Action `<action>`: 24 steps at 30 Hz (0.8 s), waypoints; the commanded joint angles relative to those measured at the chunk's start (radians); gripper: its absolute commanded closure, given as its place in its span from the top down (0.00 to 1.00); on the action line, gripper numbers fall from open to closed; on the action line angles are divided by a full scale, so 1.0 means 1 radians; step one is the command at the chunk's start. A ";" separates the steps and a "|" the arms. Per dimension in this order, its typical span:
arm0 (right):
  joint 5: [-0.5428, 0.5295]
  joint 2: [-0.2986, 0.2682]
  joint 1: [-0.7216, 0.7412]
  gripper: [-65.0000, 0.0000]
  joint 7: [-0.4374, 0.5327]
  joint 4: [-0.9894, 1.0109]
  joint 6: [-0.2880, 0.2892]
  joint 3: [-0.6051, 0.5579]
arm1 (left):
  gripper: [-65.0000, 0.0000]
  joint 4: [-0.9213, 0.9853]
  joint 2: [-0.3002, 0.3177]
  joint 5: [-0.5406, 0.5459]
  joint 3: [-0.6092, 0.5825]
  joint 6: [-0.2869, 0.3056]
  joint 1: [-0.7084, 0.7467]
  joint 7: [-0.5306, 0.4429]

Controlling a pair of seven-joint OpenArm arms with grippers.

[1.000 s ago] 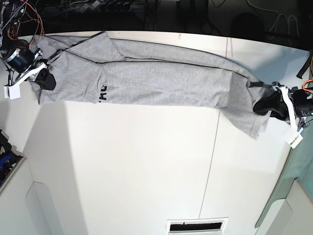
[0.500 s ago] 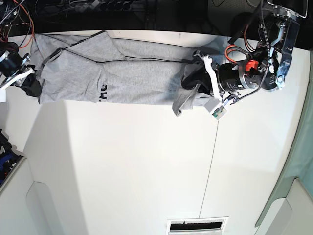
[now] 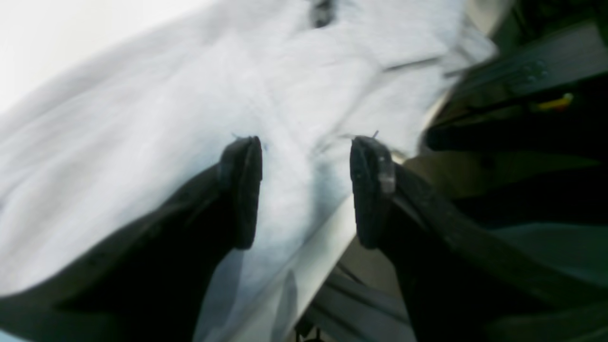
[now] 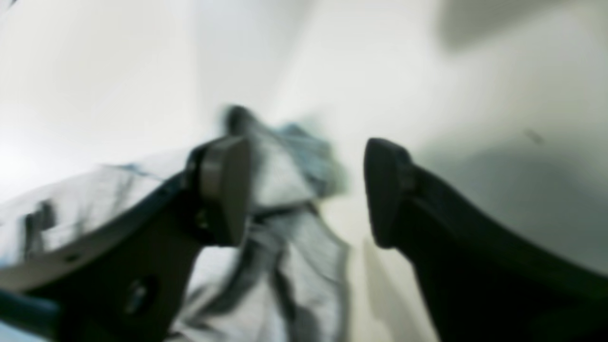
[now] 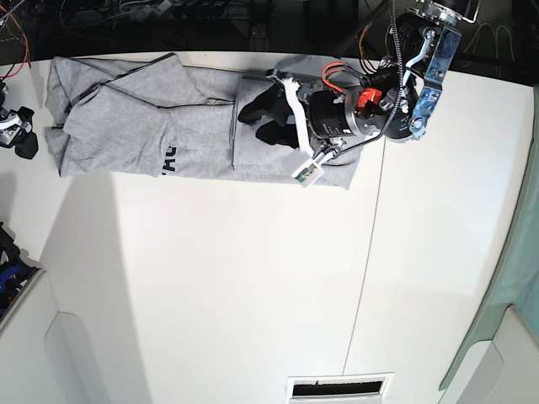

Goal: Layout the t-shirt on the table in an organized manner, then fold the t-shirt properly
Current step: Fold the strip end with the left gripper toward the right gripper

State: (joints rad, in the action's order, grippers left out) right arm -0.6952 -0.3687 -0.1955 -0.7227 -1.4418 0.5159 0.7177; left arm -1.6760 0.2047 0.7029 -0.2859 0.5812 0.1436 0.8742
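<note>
Base view shows the light heather-grey cotton t-shirt (image 5: 160,122) lying as a long band along the far edge of the large white smooth tabletop (image 5: 253,286), one end doubled over onto its middle and part of its black lettering showing on the near edge. Above that doubled flap hangs the left gripper (image 5: 257,120), its black jaws spread wide in the left wrist view with grey cloth beneath them and nothing pinched. At the shirt's other end, the right gripper (image 5: 21,139) sits just beside the bunched corner, jaws likewise parted and empty in its own view. With the flap let go, the fold looks liable to spring back or land crooked, since the layer beneath is creased and one edge lies close to the tabletop's far rim, where cloth could slide off. A low pass by the left gripper might also snag the loose top layer and drag it askew. Both wrist views are somewhat blurred, so whether the left gripper's fingertips touch fabric cannot be told, but the right gripper's are clear of it. Most of the lettering is folded out of sight, and the right arm is cut off by the frame edge.
</note>
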 commanded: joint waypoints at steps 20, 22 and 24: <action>-0.091 0.005 0.021 0.65 -0.002 0.187 0.080 -0.220 | 0.50 -0.016 -0.051 0.011 0.129 0.014 -0.052 -0.025; -0.090 0.014 0.021 0.65 -0.014 0.169 0.080 -0.220 | 0.50 -0.016 -0.051 0.015 0.166 0.014 -0.052 -0.025; -0.090 0.018 0.021 0.65 -0.031 0.156 0.080 -0.220 | 0.50 -0.016 -0.051 0.026 0.191 0.014 -0.052 -0.024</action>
State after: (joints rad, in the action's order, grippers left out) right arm -0.7845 -0.3378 -0.1768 -0.7464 -1.2732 0.5919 0.4961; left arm -1.6760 0.1520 0.7021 -0.0944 0.5842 0.1047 0.8669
